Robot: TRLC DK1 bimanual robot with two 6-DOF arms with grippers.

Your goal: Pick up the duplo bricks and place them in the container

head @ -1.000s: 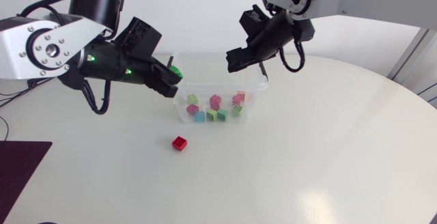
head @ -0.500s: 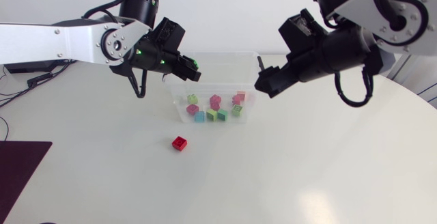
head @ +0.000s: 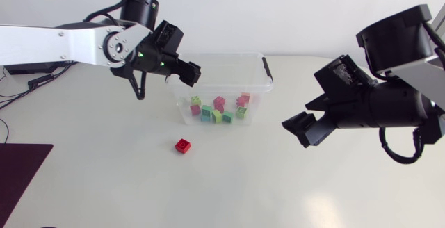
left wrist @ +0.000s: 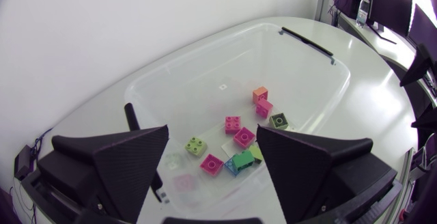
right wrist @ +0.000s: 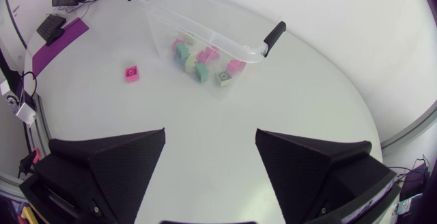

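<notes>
Plainly, both arms are empty-handed. The left gripper (head: 189,74) hangs above the left end of the clear container (head: 229,55), near its far corner in the head view. In the left wrist view its two black fingers (left wrist: 119,159) stand wide apart with nothing between them but the sight of the tub floor below.

On that floor sits a loose cluster of duplo bricks (head: 219,110) in pink, lime green, teal and one orange, gathered toward the container's near wall, some touching each other. A black latch handle (head: 266,67) sits on the container's right end, and the left wrist view shows another at the end under the fingers.

One red brick (head: 183,145) is not in the tub. It lies studs down on the white table (head: 292,186), near the container's near left corner but apart from it.

The right gripper (head: 306,127) hovers over bare table, well apart from the container on its right and nearer side. Its fingers (right wrist: 113,162) are likewise spread and grasp nothing. From the right wrist the container and the lone brick — which reads pinkish there — lie far ahead of the fingertips.
</notes>
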